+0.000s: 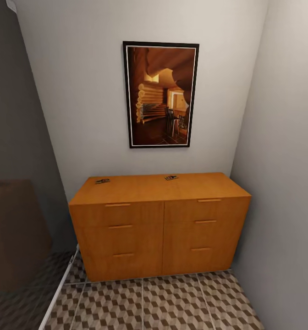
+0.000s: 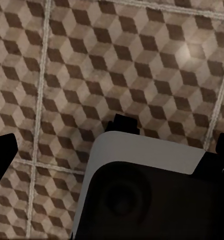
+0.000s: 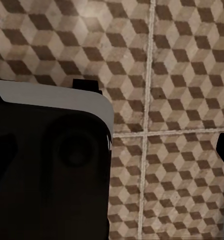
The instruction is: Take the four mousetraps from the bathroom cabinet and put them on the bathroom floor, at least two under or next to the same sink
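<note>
Mousetraps: two small dark mousetraps (image 1: 102, 181) (image 1: 171, 177) on the cabinet (image 1: 161, 224) top, at 11 and 12 o'clock.
Floor: bathroom floor (image 1: 172, 305) below.
End effectors: spread cannot be told.
Approach: roll closer, squared up, before reaching.

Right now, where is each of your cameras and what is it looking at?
Head view: sits on the robot's head, looking forward and down at the cabinet, with two small dark mousetraps on its top, and a picture on the wall above.
Left wrist view: sits on the left arm, aimed down at the bathroom floor; a white and black part of the robot's body shows.
Right wrist view: sits on the right arm, also aimed at the floor, with a similar body part.
Shared: all views show the cube-pattern tiles.
</note>
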Controlling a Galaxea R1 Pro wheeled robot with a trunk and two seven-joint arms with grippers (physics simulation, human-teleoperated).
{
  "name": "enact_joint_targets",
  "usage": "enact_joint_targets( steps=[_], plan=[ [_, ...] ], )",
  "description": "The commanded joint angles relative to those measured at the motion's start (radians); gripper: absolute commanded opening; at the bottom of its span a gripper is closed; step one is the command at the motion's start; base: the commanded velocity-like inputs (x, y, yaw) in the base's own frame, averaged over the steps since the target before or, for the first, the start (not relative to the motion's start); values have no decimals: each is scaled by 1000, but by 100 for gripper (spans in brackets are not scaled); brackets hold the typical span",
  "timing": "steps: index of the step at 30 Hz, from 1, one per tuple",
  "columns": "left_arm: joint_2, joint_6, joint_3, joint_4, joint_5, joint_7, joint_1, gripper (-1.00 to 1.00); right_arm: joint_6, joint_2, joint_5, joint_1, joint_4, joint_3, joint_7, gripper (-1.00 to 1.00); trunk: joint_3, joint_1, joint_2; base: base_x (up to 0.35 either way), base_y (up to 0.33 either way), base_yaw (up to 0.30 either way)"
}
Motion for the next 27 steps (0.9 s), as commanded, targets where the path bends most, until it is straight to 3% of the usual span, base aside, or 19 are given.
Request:
enact_joint_targets(
  steps=[1,6,8,10,11,12,17,18,20,22,25,27],
  plan=[
    [0,-1,-10,0,8,3,0,100,-4,1,-5,-1,3,8,-4,100,-1,0,-1,0,0,0],
    [-1,3,-21,-26,-1,4,0,100,14,-4,3,-3,-5,13,-3,100,-1,0,-1,0,0,0],
    [1,7,-24,-87,-9,5,0,100,46,-10,6,-2,-32,14,-2,100,-1,0,-1,0,0,0],
    [8,68,-27,-260,-29,6,0,100,125,-15,4,5,-162,11,-3,100,-1,0,-1,0,0,0],
    [9,91,-27,-299,-35,6,0,100,146,-16,3,5,-200,9,-3,100,-1,0,-1,0,0,0],
    [10,147,-27,-379,-50,6,0,100,190,-18,1,6,-286,6,-4,100,-1,0,-1,0,0,0],
    [11,280,-26,-585,-96,6,0,100,330,-28,-2,7,-528,1,-5,100,-1,0,-1,0,0,0],
    [11,323,-26,-662,-115,6,0,100,391,-34,-3,8,-625,-5,-5,100,-1,0,-1,0,0,0],
    [11,356,-25,-735,-133,6,0,100,454,-38,-4,8,-718,-19,-5,100,-1,0,-1,0,0,0],
    [10,400,-25,-835,-157,6,0,100,548,-42,-3,8,-845,-53,-5,100,-1,0,-1,0,0,0],
    [10,450,-25,-937,-175,6,0,100,645,-44,0,8,-960,-97,-5,100,-1,0,-1,0,0,0],
    [11,537,-24,-1089,-188,6,0,100,777,-46,4,8,-1111,-155,-3,100,-1,0,-1,0,0,0]
  ],
)
